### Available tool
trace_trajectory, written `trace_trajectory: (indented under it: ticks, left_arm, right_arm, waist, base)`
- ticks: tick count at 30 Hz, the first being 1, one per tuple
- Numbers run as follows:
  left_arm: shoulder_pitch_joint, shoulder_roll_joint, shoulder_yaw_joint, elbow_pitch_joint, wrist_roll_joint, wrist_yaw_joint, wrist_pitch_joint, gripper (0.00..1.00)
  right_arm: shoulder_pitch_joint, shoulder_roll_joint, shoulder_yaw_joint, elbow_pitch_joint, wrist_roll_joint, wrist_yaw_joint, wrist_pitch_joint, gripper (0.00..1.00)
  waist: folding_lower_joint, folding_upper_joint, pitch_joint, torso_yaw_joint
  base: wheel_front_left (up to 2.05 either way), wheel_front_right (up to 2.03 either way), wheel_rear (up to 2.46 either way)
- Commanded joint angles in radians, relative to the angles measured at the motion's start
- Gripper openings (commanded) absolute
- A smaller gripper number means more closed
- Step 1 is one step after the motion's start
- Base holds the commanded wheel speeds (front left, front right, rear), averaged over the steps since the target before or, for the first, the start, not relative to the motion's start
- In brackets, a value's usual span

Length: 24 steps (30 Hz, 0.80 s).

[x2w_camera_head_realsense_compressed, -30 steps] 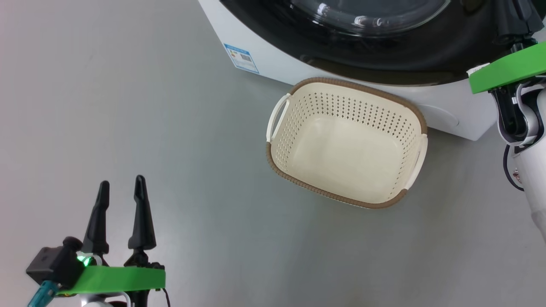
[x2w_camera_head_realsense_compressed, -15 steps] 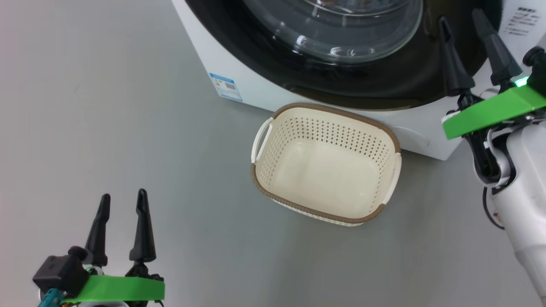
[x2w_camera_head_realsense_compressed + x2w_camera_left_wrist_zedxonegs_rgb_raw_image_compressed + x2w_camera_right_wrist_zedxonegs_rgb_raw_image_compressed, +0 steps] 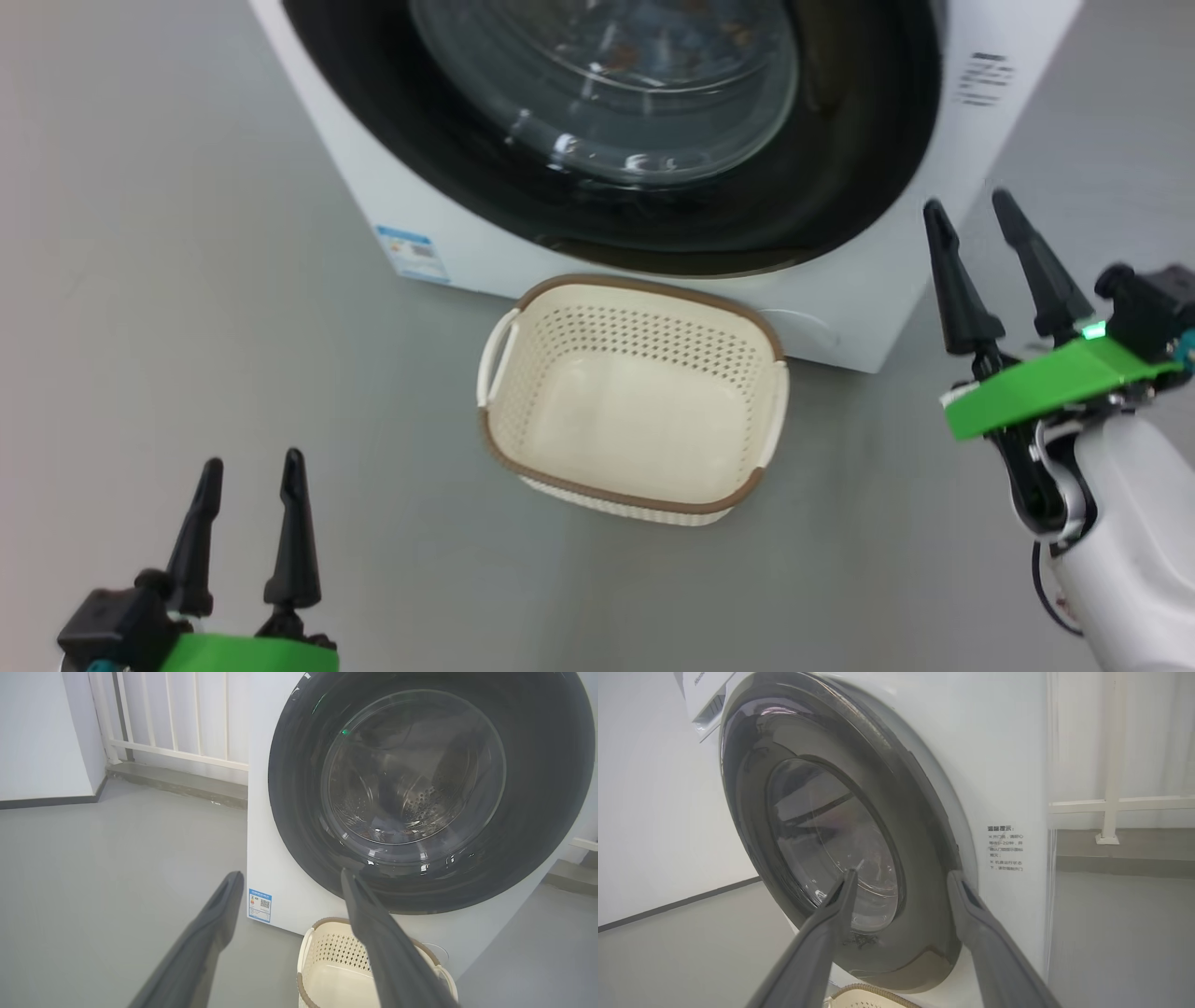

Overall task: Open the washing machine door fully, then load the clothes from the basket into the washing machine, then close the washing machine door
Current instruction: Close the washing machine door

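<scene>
I see a bare laundry corner: a white washer (image 3: 271, 858) on smooth grey floor (image 3: 117, 858), a basket (image 3: 635, 341) before it, plain walls (image 3: 42, 732), white railing (image 3: 187, 756) behind.

Right gripper (image 3: 964, 200) — jaws now apart, back from the door (image 3: 840, 140)

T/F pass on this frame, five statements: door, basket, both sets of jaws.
1. The washing machine door is shut. True.
2. The basket holds a blue bundle. False: it is empty.
3. The left gripper has open jaws and holds nothing. True.
4. The right gripper clamps the door's edge. False: its jaws are open, clear of the door.
5. The basket lies tipped on its side. False: it stands upright on the floor before the washing machine.
</scene>
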State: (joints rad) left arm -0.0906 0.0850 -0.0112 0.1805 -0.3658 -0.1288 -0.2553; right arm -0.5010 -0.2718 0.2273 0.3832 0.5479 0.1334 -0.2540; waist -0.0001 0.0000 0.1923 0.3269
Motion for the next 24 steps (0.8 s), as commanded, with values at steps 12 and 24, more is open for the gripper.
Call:
trace_trajectory:
  ticks: [12, 24]
  left_arm:
    - [0.031, 0.075, 0.033, -0.017, 0.014, -0.002, -0.006, 1.0]
    - [0.039, 0.108, 0.03, -0.012, 0.016, -0.002, -0.006, 1.0]
  right_arm:
    - [0.153, 0.016, -0.045, -0.082, -0.011, -0.003, -0.008, 1.0]
    - [0.241, 0.016, -0.074, -0.119, -0.019, -0.003, -0.008, 1.0]
  waist:
    - [0.0001, 0.0, -0.066, -0.145]
    - [0.0001, 0.0, -0.084, -0.241]
  base:
    - [0.0, 0.0, 0.0]
    - [0.0, 0.0, 0.0]
